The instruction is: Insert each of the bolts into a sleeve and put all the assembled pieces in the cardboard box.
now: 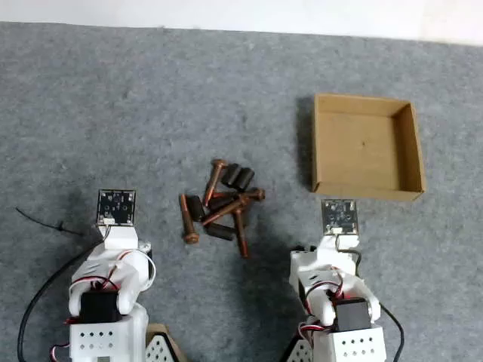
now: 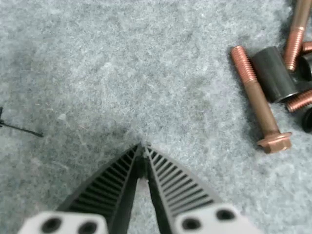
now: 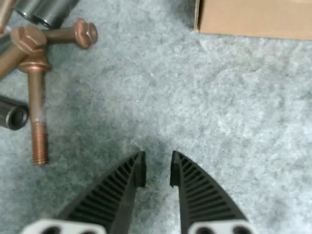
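Grey felt table [image 1: 90, 90]. Box [image 1: 366, 194] at far right, well apart from the pile [image 1: 224, 205], which sits at centre between the arms.

Left gripper [image 2: 143, 146] is low over bare felt beside the pile, fingers together at the tips. Right gripper [image 3: 157, 168] is over felt between pile and box, fingers a little apart. Nothing held, nothing assembled, none boxed, so the step in hand looks like the first pick.

Best bet:
- Left takes the outer bolt [image 2: 256, 97] on the pile's edge, which has only a sleeve [image 2: 277, 73] against it.
- Open wide, grip mid-shank across the axis, lift clear before turning.
- Right takes that sleeve by its wall, bore left open and lined up with the thread.
- Tangled ones later.

Count: one box, two grippers, about five bolts, about five sleeves. Overlap makes both counts unsure.
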